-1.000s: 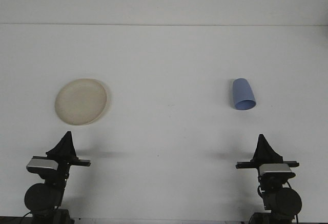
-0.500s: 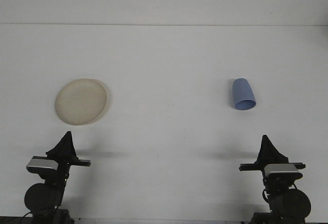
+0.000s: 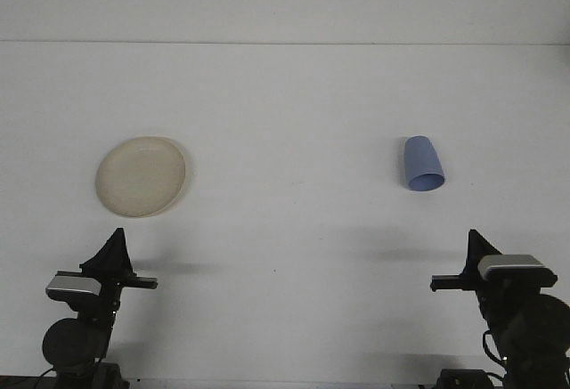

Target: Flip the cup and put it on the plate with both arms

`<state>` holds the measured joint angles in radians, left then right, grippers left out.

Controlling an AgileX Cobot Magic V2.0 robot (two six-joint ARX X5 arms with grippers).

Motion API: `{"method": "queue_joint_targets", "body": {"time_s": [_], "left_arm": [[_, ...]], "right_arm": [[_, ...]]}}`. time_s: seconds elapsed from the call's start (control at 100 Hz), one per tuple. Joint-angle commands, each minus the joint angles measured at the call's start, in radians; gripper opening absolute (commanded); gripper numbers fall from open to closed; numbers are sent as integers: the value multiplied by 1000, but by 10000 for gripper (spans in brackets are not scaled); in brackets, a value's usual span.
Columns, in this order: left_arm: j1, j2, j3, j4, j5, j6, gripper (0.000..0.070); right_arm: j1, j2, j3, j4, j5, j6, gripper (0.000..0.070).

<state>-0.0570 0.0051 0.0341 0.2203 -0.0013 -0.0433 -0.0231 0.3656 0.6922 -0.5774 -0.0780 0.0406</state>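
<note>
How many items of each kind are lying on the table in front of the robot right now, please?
Cups: 1, the blue cup, lying on its side on the right.
Plates: 1, the cream plate, on the left.
Total: 2 items on the table.

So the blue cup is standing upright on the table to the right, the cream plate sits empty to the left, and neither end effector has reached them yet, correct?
One thing is off: the blue cup is not upright. The front view shows it lying on its side, open mouth toward the camera. The rest holds: the cream plate sits empty to the left, and the left end effector and right end effector are both short of them.
</note>
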Motion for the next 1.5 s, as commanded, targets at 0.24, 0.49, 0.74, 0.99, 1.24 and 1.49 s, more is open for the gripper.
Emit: {"method": "queue_joint_targets", "body": {"time_s": [0.24,0.49,0.74,0.99,1.24,1.49], "left_arm": [[0,-1,-20,10,-2,2,11],[0,-1,-20,10,-2,2,11],[0,-1,-20,10,-2,3,11],[0,-1,-20,10,-2,2,11],[0,-1,-20,10,-2,2,11],[0,-1,-20,10,-2,3,11]], "right_arm": [[0,230,215,-190,-1,-17,0],[0,272,218,-210,0,-16,0],[0,270,218,-213,0,-17,18],[0,270,218,-217,0,-16,467],[0,276,218,-193,8,-16,479],[-2,403,217,-138,57,-18,479]]}}
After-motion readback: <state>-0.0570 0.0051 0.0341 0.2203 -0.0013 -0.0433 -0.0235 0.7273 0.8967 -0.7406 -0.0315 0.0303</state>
